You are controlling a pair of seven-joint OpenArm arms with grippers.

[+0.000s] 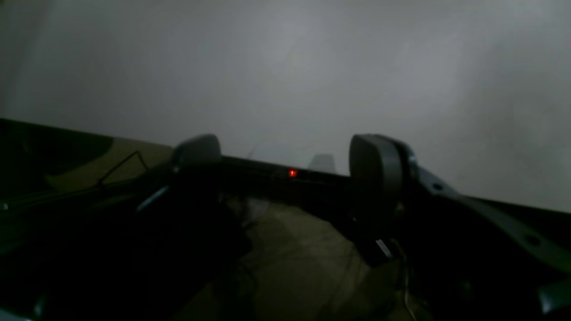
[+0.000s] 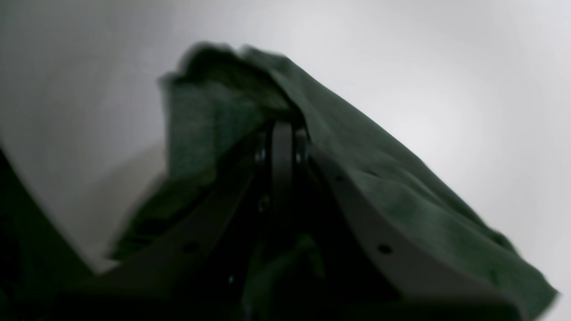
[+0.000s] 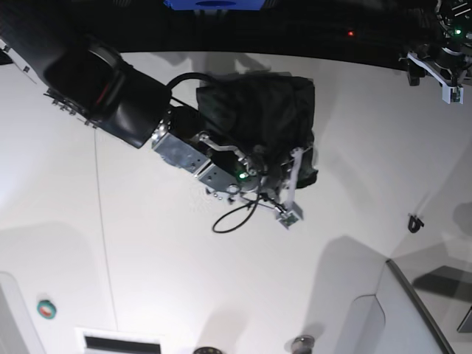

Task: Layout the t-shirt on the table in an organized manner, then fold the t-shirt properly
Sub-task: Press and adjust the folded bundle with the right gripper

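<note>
Dark green t-shirt (image 3: 258,110) bunched on white table (image 3: 147,280). Right gripper (image 2: 282,133) clamped on it. Left gripper (image 1: 285,160) fingers apart, holding nothing

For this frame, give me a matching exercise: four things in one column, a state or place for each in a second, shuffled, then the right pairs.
Things:
1. t-shirt
2. left gripper
3. right gripper
4. table

States or places:
A. open, holding nothing, at the far edge of the base view
B. white, with a thin dark seam line
C. dark green, bunched up and lying under a gripper
D. shut on cloth, over the middle of the table

Pairs: 1-C, 2-A, 3-D, 4-B
</note>
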